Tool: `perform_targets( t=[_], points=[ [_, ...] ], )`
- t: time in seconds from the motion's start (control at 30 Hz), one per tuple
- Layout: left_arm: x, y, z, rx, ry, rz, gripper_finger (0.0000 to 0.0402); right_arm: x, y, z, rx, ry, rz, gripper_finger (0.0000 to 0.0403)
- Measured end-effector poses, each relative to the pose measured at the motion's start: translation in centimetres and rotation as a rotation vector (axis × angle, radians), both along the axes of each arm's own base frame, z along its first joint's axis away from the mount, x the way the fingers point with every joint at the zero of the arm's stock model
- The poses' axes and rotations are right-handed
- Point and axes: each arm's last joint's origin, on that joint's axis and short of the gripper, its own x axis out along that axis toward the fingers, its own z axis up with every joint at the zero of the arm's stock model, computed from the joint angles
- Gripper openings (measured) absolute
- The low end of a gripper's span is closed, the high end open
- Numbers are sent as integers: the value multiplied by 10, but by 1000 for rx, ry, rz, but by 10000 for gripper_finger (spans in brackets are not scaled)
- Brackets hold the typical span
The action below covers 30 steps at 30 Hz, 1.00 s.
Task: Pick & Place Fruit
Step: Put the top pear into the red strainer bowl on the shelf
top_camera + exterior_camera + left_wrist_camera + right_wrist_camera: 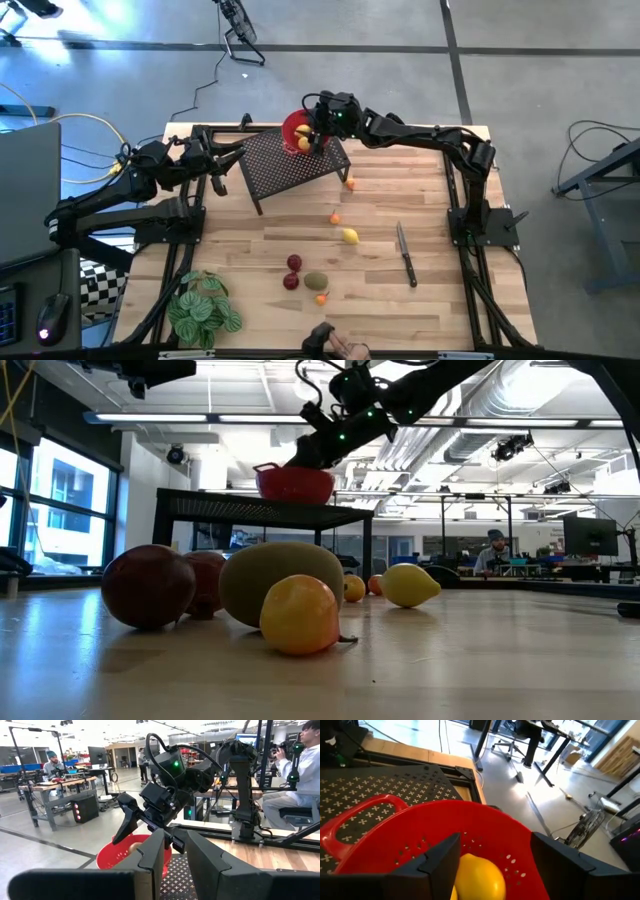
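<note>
A red mesh bowl [293, 127] stands on a black perforated stand [290, 168] at the table's far side. My right gripper [495, 842] hovers open just over the bowl, slanting down into it. Its fingers stand on either side of a yellow fruit [479, 877] that lies in the bowl. More fruit lies on the wood: a yellow lemon [350, 236], two dark red balls [292, 271], an olive-green oval [316, 281] and small orange ones [335, 218]. My left gripper [176, 837] waits at the left of the stand, raised and about level, with a narrow gap and nothing between its fingers.
A knife [406, 255] lies on the table's right half. A green leafy plant [203, 308] sits at the near left corner. The stand's legs [368, 545] rise from the table behind the fruit. People sit at desks in the room beyond.
</note>
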Motion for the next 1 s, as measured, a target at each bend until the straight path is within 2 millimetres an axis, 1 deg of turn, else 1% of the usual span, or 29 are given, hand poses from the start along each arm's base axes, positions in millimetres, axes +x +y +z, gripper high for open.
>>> perform_targets(
  t=[0.1, 0.23, 0.33, 0.43, 0.57, 0.73, 0.83, 0.93, 1.0],
  points=[
    [0, 0, 0, 0, 0, 0, 77, -1, 5, 7, -40, -7, 3, 235],
    [0, 0, 0, 0, 0, 0, 77, -6, 16, 32, -97, -57, 0, 235],
    [0, 0, 0, 0, 0, 0, 77, -15, 25, 50, -105, -70, -3, 234],
    [0, 0, 0, 0, 0, 0, 77, -28, 35, 65, -95, -40, -4, 222],
    [0, 0, -1, -5, 14, -3, 77, -55, 47, 79, -31, 78, -15, 184],
    [1, 0, -5, -18, 49, -2, 77, -93, 63, 87, 158, 245, -57, 124],
    [1, 0, -6, -20, 56, -3, 77, -114, 74, 91, 293, 307, -58, 84],
    [1, 0, -6, -14, 58, -2, 77, -128, 83, 89, 375, 323, -65, 43],
    [1, 0, -6, -11, 60, -1, 77, -135, 90, 84, 404, 331, -74, 17]
  ],
)
